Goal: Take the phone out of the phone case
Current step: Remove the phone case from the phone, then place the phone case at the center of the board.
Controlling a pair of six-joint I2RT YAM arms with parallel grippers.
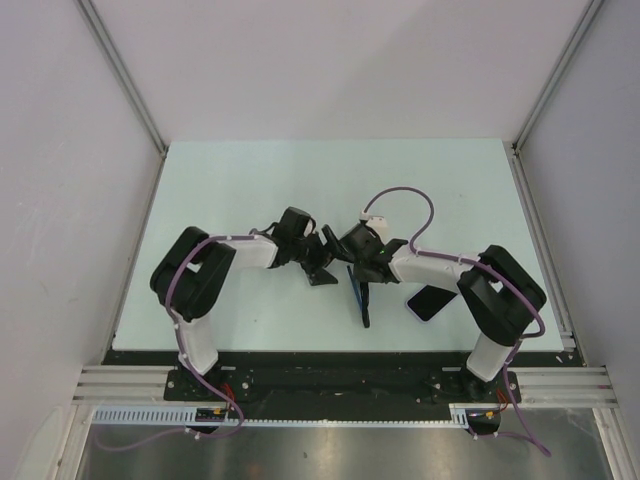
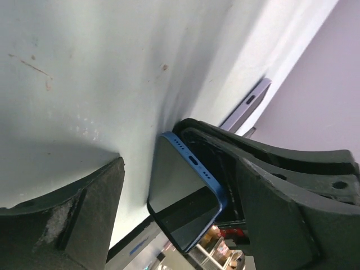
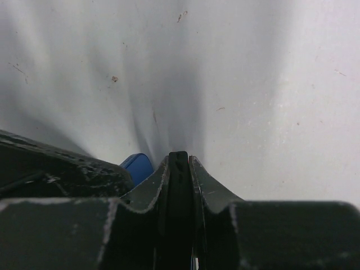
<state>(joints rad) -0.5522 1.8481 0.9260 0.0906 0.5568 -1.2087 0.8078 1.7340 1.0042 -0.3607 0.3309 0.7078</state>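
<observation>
Pinching the thin edge of the black phone case (image 3: 179, 185), the right gripper (image 3: 179, 162) is clamped tight, while the left gripper (image 2: 179, 175) gapes wide around the blue phone (image 2: 183, 197), on edge beside it in the middle of the table (image 1: 250, 180).

The phone (image 2: 181, 198) is blue along its edge with a dark, glossy screen, and the phone case (image 3: 179, 183) is plain black. The table (image 1: 300, 180) is pale mint-white with faint brown specks. The arm cables (image 1: 403, 190) are purple, and a second handset (image 1: 430, 302) has a lilac rim around a black face.
</observation>
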